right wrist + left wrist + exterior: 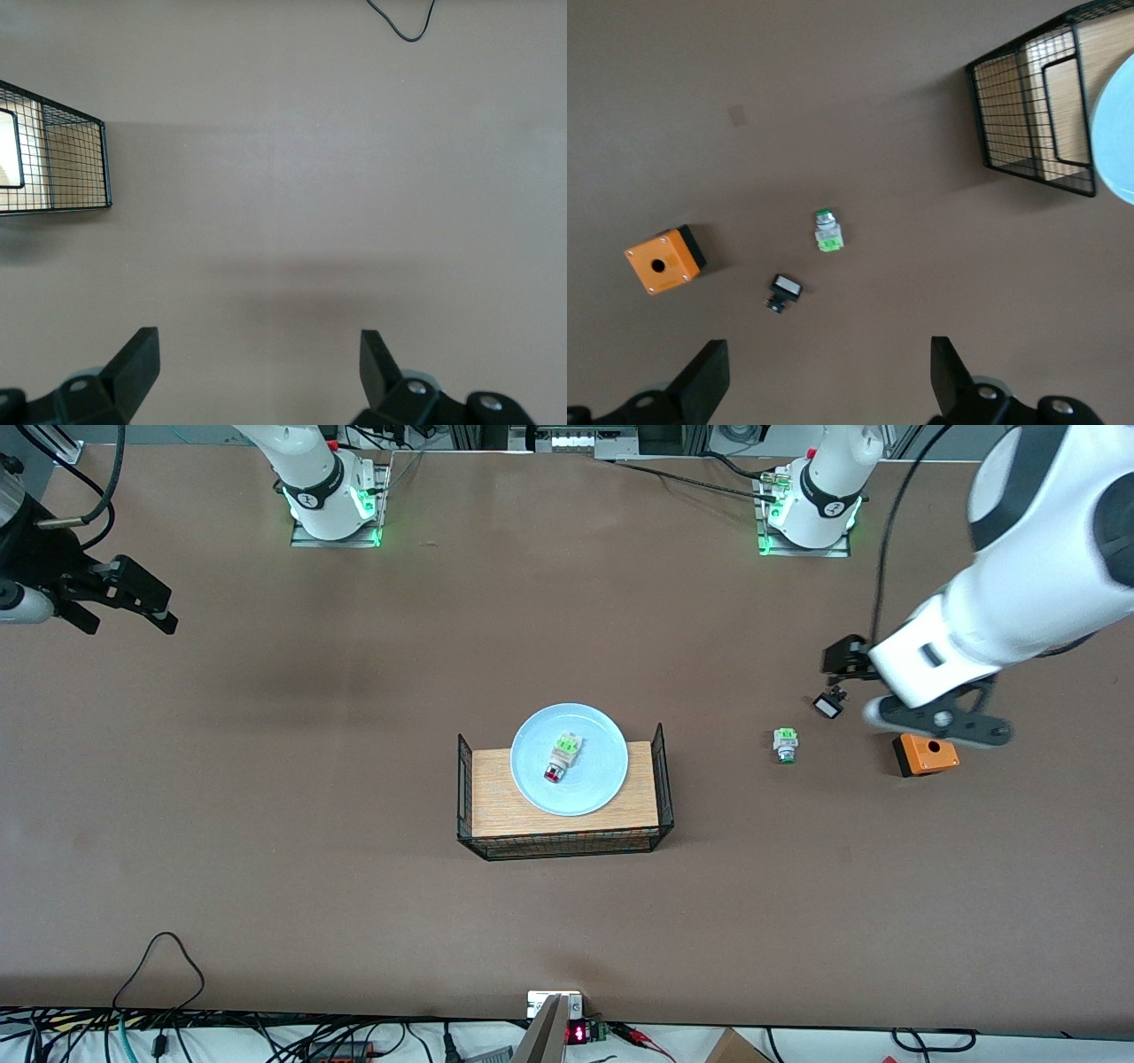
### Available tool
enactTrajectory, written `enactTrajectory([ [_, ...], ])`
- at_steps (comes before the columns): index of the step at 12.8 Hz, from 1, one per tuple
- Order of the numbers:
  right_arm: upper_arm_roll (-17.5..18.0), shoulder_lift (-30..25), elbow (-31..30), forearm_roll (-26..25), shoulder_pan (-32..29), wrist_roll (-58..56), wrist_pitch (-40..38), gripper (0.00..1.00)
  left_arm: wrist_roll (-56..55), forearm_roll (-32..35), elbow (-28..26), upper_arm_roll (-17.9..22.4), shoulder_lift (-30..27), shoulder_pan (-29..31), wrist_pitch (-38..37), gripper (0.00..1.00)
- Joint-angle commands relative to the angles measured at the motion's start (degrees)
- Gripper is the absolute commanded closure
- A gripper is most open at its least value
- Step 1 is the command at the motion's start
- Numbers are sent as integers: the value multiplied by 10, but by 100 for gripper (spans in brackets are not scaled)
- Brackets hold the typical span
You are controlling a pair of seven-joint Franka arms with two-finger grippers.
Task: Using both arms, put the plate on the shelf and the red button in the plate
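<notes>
On the wood-floored wire basket [660, 779] mid-counter sits the round, pale-blue plate [602, 775], the red button [561, 757] lying in it. Left claw [824, 381] hangs spread over the orange box [926, 755]; right claw [257, 376], spread, waits over bare counter [266, 824].

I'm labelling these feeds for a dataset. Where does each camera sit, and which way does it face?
Front view: high across the table, facing both arm bases; shows the plate holding the red button on the wire rack.
Left wrist view: above the table, looking down past open left gripper at the orange box.
Right wrist view: looking down past open right gripper at bare table.
Shared: all three show the rack.
</notes>
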Motion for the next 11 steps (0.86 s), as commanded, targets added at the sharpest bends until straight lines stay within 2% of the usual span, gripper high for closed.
enactTrajectory([
  [1,-4,-3,-9,2,3,6,6,0,47,4,-179,23,-122,30,94,0],
  [4,-4,2,-9,3,3,8,-2,0,45,2,-212,74,-149,21,118,0],
  [6,-5,2,-9,2,3,6,-13,0,51,3,-218,90,-151,14,118,0],
  [11,-4,5,3,2,2,-3,-12,0,53,8,-189,93,-124,10,93,0],
])
